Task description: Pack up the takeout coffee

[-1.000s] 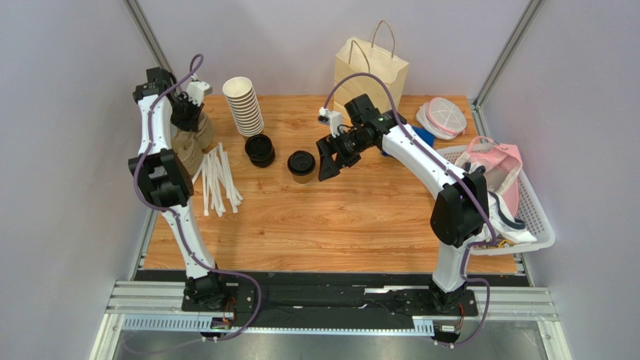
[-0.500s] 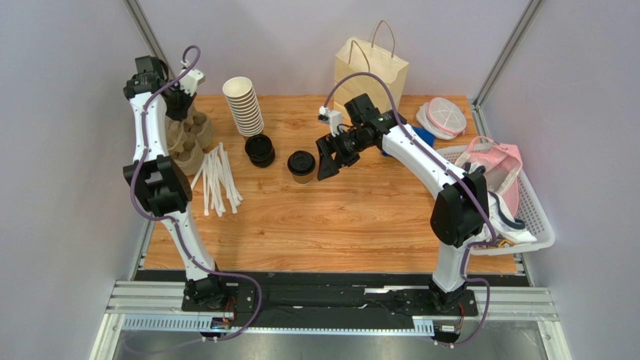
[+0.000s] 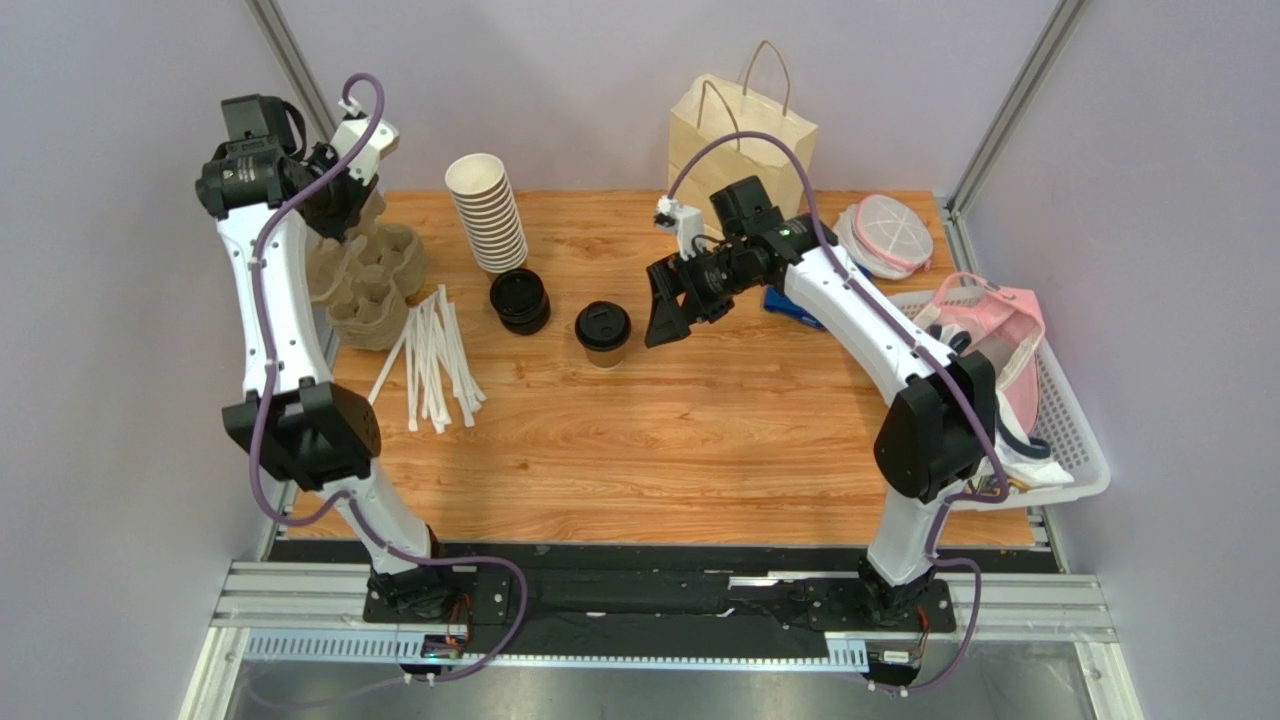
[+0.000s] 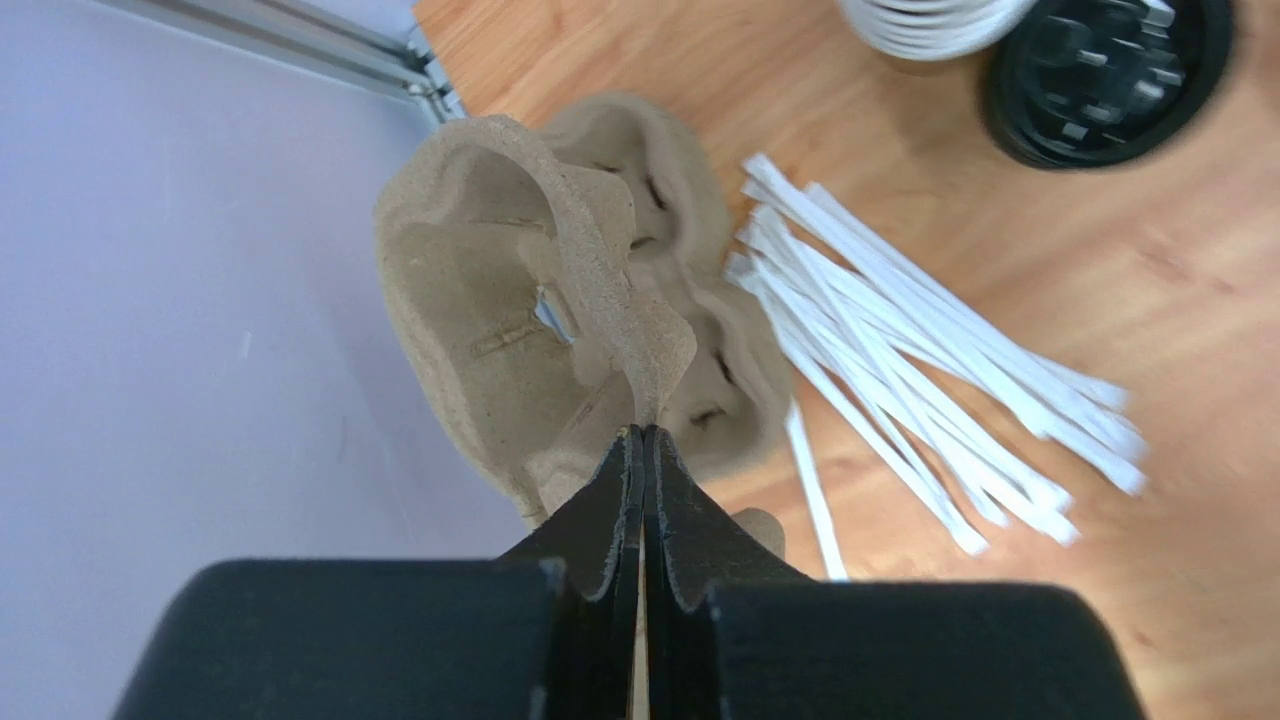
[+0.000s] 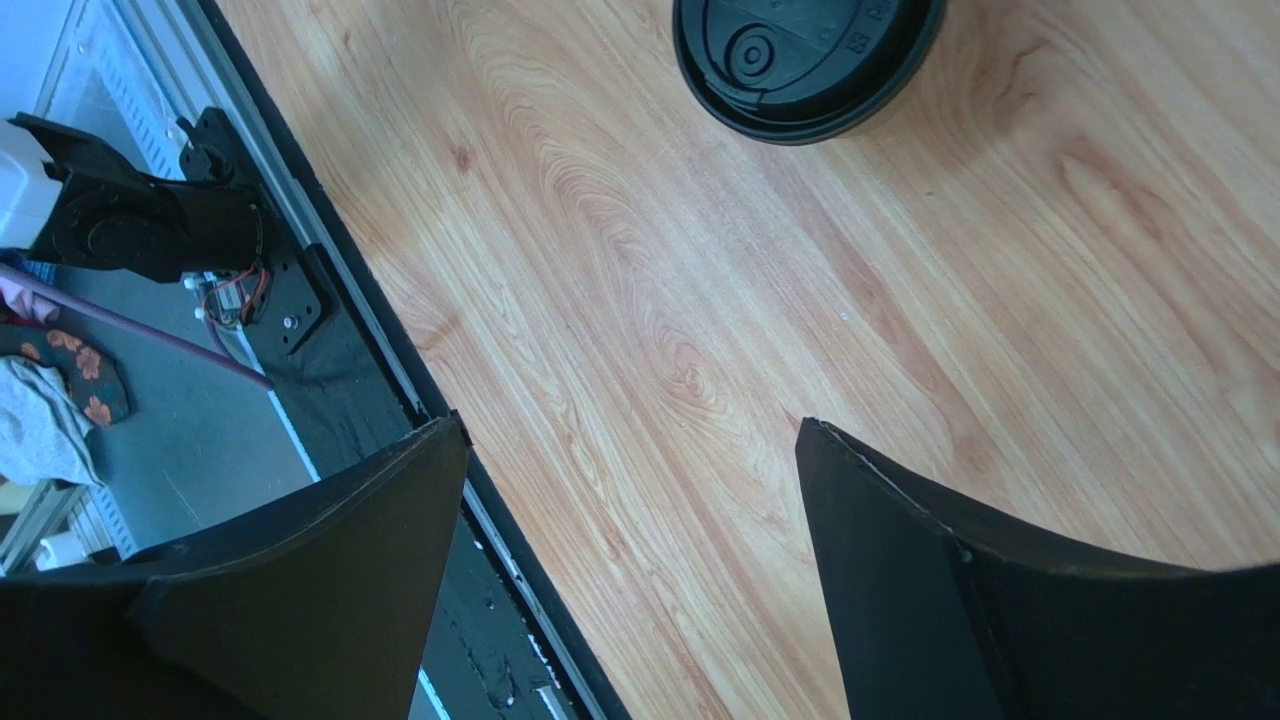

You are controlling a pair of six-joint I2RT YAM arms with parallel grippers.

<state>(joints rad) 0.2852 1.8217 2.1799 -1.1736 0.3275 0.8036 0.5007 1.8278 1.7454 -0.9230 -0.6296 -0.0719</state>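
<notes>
Near the middle of the light wooden table (image 3: 676, 450) stands the takeout coffee (image 3: 604, 332), a small brown kraft paper cup with a round black plastic lid, upright and on its own. Just to its right hangs the right gripper (image 3: 672, 308), its two black fingers spread wide with nothing between them; seen from the right wrist, the right gripper (image 5: 628, 435) frames bare wood, and the coffee's black lid (image 5: 812, 60) lies beyond the fingertips, apart from them. At the far left corner, the left gripper (image 3: 340, 210) is raised above the table. From the left wrist, the left gripper (image 4: 643, 438) is pinched tight on the thin edge of a beige moulded-pulp cup carrier (image 4: 496, 300), which is tilted up. Beside the carrier lies a loose heap of white paper-wrapped straws (image 3: 431, 357). Near them are a leaning stack of white-rimmed paper cups (image 3: 486, 210) and a short stack of loose black lids (image 3: 520, 300). A brown paper bag with twine handles (image 3: 744, 135) stands upright at the back edge. A white plastic basket (image 3: 1074, 450) sits at the right edge.
</notes>
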